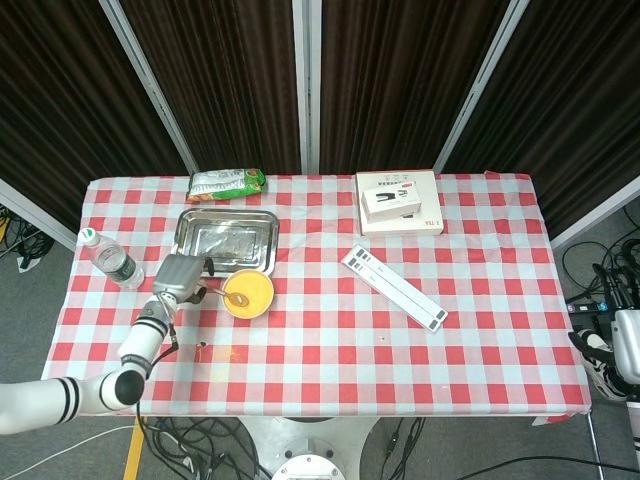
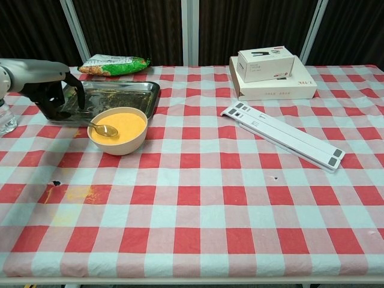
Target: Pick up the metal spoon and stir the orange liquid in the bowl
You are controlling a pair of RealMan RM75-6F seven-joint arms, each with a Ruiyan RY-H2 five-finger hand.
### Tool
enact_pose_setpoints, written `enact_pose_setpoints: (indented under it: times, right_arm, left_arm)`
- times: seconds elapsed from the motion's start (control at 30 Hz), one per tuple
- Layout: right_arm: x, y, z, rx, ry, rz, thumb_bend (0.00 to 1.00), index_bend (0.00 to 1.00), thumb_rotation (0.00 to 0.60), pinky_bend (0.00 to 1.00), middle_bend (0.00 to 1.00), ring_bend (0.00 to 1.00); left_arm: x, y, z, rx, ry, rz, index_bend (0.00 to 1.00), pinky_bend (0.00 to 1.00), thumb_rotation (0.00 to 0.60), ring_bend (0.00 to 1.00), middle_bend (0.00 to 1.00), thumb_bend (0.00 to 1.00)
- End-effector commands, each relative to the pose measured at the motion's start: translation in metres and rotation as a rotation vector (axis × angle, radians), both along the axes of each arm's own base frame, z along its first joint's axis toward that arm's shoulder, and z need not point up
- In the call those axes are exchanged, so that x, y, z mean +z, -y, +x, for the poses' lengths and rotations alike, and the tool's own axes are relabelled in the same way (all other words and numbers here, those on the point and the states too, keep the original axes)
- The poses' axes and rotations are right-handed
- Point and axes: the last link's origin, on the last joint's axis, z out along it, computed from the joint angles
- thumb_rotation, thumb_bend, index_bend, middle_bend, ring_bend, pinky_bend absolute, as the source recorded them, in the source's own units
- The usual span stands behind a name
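A cream bowl (image 2: 118, 143) (image 1: 247, 309) of orange liquid (image 2: 123, 124) sits left of the table's middle, in front of the metal tray. My left hand (image 2: 53, 96) (image 1: 180, 277) grips the handle of the metal spoon (image 2: 98, 127), whose head (image 2: 108, 131) (image 1: 236, 298) dips into the liquid at the bowl's near left side. The hand hovers just left of the bowl, over the tray's front corner. My right hand (image 1: 628, 350) hangs off the table's right edge in the head view; its black fingers show.
A metal tray (image 2: 129, 90) lies behind the bowl, a green snack bag (image 2: 113, 62) behind it. A water bottle (image 1: 108, 260) stands at the left edge. White boxes (image 2: 273, 72) and a flat white strip (image 2: 282, 135) occupy the right half. An orange spill (image 2: 75, 194) stains the cloth in front.
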Motion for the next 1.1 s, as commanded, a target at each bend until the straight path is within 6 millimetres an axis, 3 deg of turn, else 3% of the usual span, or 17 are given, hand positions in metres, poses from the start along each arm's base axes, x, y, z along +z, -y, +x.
enact_pose_setpoints:
  times: [0.03, 0.4, 1.1]
  right_arm:
    - [0.002, 0.001, 0.001, 0.002, -0.001, -0.007, 0.05, 0.07, 0.6, 0.09, 0.16, 0.01]
    - [0.011, 0.001, -0.001, -0.004, 0.002, -0.033, 0.05, 0.07, 0.6, 0.09, 0.16, 0.01]
    - [0.01, -0.001, -0.003, -0.017, 0.007, -0.03, 0.05, 0.07, 0.6, 0.09, 0.16, 0.01]
  left_arm:
    - [-0.002, 0.002, -0.002, -0.019, 0.008, -0.006, 0.44, 1.0, 0.6, 0.96, 1.0, 0.42]
    - [-0.014, 0.001, -0.008, -0.044, 0.011, -0.014, 0.54, 1.0, 0.6, 0.96, 1.0, 0.39]
    - [-0.016, 0.002, -0.011, -0.038, 0.009, -0.018, 0.59, 1.0, 0.6, 0.96, 1.0, 0.41]
